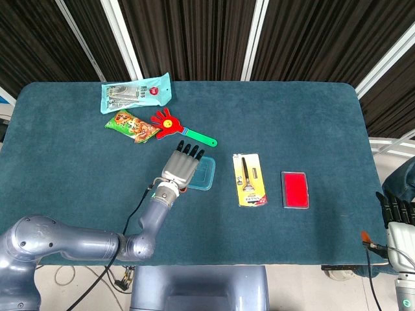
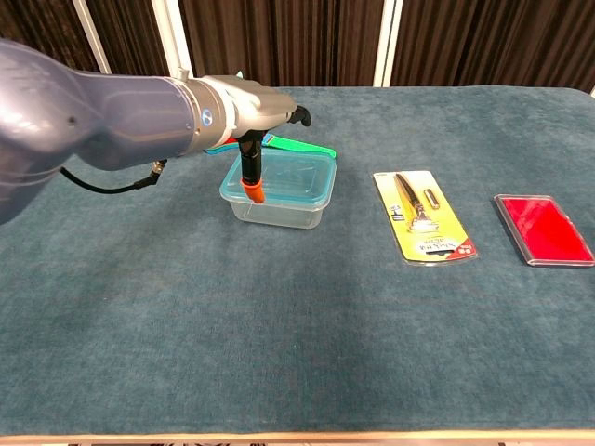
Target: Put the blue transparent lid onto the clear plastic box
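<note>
Head view gives the count on the teal desk (image 1: 311, 123): one clear plastic box (image 1: 202, 174) with one blue transparent lid (image 2: 284, 175) seated on top of it, near the middle. There is also one yellow carded razor (image 1: 249, 179), one red flat case (image 1: 295, 190), one red hand-shaped clapper (image 1: 175, 126) with a green handle, one snack packet (image 1: 132, 125) and one pale blue-green pouch (image 1: 137, 92). The pouch carries a red round sticker and some print (too small to read), and the writing on the snack packet and razor card is just as illegible.

The left hand (image 1: 181, 166) hangs over the left part of the box, its dark fingers (image 1: 190, 151) stretched flat and side by side, gripping nothing; from the chest view it sits just above the lid. The right hand (image 1: 397, 214) shows only at the lower right edge, off the desk, and I cannot tell how its fingers lie.
</note>
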`<state>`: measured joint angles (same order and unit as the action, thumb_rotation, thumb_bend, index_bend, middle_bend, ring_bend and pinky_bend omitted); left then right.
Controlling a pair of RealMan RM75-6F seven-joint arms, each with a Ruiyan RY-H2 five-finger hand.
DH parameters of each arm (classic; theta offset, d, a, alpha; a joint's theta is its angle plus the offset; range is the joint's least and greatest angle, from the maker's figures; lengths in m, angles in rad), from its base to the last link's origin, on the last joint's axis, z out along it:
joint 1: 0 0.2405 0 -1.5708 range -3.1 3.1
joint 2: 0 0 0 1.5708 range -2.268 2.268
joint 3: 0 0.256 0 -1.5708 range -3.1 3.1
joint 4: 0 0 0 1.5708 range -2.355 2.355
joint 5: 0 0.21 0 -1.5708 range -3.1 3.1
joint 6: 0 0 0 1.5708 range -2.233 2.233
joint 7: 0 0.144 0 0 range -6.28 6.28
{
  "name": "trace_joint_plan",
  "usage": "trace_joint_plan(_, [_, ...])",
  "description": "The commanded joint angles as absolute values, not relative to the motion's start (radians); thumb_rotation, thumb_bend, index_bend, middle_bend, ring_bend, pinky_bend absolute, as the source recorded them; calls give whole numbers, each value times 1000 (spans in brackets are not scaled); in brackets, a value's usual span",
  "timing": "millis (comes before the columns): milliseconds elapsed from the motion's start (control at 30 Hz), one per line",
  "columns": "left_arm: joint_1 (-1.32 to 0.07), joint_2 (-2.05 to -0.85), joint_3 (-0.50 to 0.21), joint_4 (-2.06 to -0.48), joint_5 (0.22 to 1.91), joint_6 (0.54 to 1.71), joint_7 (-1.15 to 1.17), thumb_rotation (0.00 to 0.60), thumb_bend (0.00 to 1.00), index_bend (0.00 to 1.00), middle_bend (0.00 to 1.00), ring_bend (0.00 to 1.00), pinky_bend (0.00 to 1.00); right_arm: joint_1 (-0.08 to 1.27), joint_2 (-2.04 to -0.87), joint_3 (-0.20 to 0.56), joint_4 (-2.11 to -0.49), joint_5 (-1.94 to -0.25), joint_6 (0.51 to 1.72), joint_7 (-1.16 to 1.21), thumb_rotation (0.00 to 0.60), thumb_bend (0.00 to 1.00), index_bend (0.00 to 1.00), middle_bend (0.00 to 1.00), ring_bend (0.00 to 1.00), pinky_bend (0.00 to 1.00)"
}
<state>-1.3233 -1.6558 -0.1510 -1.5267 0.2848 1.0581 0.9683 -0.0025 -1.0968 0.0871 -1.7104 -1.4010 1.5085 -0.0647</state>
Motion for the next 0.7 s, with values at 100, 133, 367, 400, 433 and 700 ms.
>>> trace_joint_plan(100, [-1298,-1616,-150,-1613,312,1102,962,600,111,14,40,42,25,-5,-1097,85,-1712,-1396,1507,-68,600,336,0,14,0,0])
trace_joint_plan(133, [-1297,-1607,-153,-1627,309,1105,966,600,111,14,44,43,25,-5,-1097,86,-1713,-1395,1507,-68,600,336,0,14,0,0])
trace_joint_plan(367, [-1303,-1596,-213,-1598,334,1054,916,600,239,115,154,78,28,-4,-1097,91,-1716,-1389,1508,-68,600,336,0,14,0,0])
trace_joint_plan(400, [-1302,-1599,-222,-1584,343,1043,898,600,264,158,190,91,28,-4,-1097,91,-1717,-1388,1508,-68,600,336,0,14,0,0])
trace_joint_plan(433, [-1300,-1605,-234,-1563,359,1024,874,600,285,206,226,105,30,-4,-1096,92,-1718,-1387,1508,-67,600,336,0,14,0,0])
trace_joint_plan(700, [-1290,-1665,-259,-1427,462,985,767,600,365,503,428,222,76,-6,-1097,94,-1720,-1381,1508,-56,600,336,0,14,0,0])
